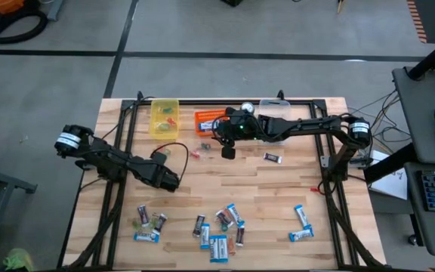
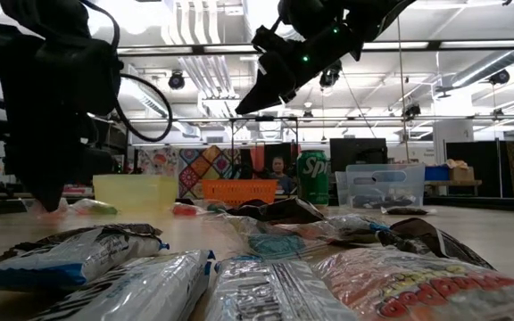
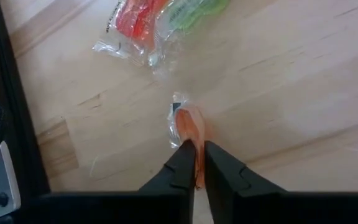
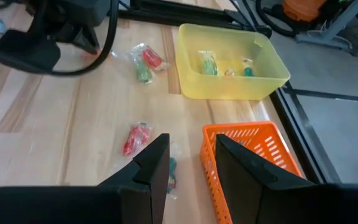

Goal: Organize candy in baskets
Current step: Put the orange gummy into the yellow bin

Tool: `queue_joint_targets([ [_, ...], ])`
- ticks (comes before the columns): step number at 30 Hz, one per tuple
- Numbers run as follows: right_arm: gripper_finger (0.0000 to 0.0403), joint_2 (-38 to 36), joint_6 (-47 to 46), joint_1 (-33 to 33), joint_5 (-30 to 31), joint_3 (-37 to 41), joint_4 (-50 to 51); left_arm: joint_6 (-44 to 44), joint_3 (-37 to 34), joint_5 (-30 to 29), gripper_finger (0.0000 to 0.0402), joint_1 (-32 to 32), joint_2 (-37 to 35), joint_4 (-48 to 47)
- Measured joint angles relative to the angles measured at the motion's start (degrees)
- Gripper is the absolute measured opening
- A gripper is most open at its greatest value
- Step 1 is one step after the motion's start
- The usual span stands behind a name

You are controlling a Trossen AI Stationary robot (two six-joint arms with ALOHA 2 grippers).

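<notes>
My left gripper point(image 3: 195, 163) stands low over the table's left middle point(image 1: 174, 183), shut on a small orange wrapped candy point(image 3: 190, 124) that lies on the wood. A red-and-green wrapped pair point(image 3: 157, 22) lies just beyond it. My right gripper point(image 4: 192, 163) hangs open and holds nothing, above the table near the orange basket point(image 4: 253, 146) and the yellow basket point(image 4: 229, 62), which holds a few sweets. The clear basket point(image 1: 275, 109) stands at the far edge. Many blue-and-white and dark bars point(image 1: 219, 227) lie near the front edge. My left gripper pinches the near end of the orange candy point(image 3: 195, 148) between its two fingertips. The fingers slant steeply down from above. The rest of the candy lies flat on the table, stretching away from the fingers.
A green soda can point(image 1: 246, 109) stands between the orange and clear baskets. A red sweet point(image 4: 135, 138) lies by the orange basket, a dark bar point(image 1: 273, 158) at mid-table. Black frame rails point(image 1: 127, 128) run along the table's sides and far edge.
</notes>
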State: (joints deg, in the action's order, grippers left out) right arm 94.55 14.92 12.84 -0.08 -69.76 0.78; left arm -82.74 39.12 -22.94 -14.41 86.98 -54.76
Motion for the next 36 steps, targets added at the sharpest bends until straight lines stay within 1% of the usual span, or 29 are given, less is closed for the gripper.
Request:
queue_joint_targets([
  [4, 0.0118, -1.91, -0.85, -0.09, 0.0, 0.02, 3.49, 2.32, 1.26, 0.02, 0.0007, -0.04, -1.64, -0.3],
  [8, 0.0118, -5.05, -1.27, -0.89, -0.01, 0.02, 9.27, 6.97, 3.87, -1.13, 0.0002, -0.04, -5.07, -0.49],
  [11, 0.0118, -7.56, -1.91, -1.82, -0.12, 0.17, 13.72, 12.47, 6.59, -4.61, 0.0001, -0.04, -8.53, -0.28],
  [14, 0.0118, -10.38, -3.13, -3.05, -0.1, 1.41, 15.78, 18.86, 9.31, -10.21, 0.0001, 0.58, -12.46, -0.23],
  [18, 0.0118, -14.28, -5.08, -4.69, -0.07, 4.57, 15.91, 27.81, 11.58, -15.84, 0.0, 4.72, -17.88, -0.55],
  [22, 0.0118, -18.04, -7.85, -5.87, 0.04, 8.23, 13.84, 36.11, 11.86, -18.09, 0.0, 13.42, -22.13, -0.23],
  [26, 0.0118, -20.56, -9.35, -6.62, 0.09, 10.58, 13.41, 44.52, 11.83, -17.9, 0.0, 25.82, -22.99, 1.13],
  [28, 0.0118, -21.22, -10.18, -6.64, 0.07, 11.26, 13.48, 50.04, 11.81, -15.67, 0.0, 32.63, -22.09, 3.63],
  [32, 0.0118, -21.25, -11.31, -6.6, 0.16, 11.68, 13.57, 61.41, 11.12, -7.59, 0.0, 45.13, -17.81, 12.43],
  [34, 0.0118, -21.25, -11.47, -6.6, 0.21, 11.74, 13.57, 65.82, 10.88, -3.76, 0.0, 49.96, -14.71, 16.67],
  [36, 0.0118, -21.25, -12.25, -6.62, 0.2, 11.78, 13.67, 67.94, 10.85, -2.64, 0.0, 53.63, -11.24, 19.18],
])
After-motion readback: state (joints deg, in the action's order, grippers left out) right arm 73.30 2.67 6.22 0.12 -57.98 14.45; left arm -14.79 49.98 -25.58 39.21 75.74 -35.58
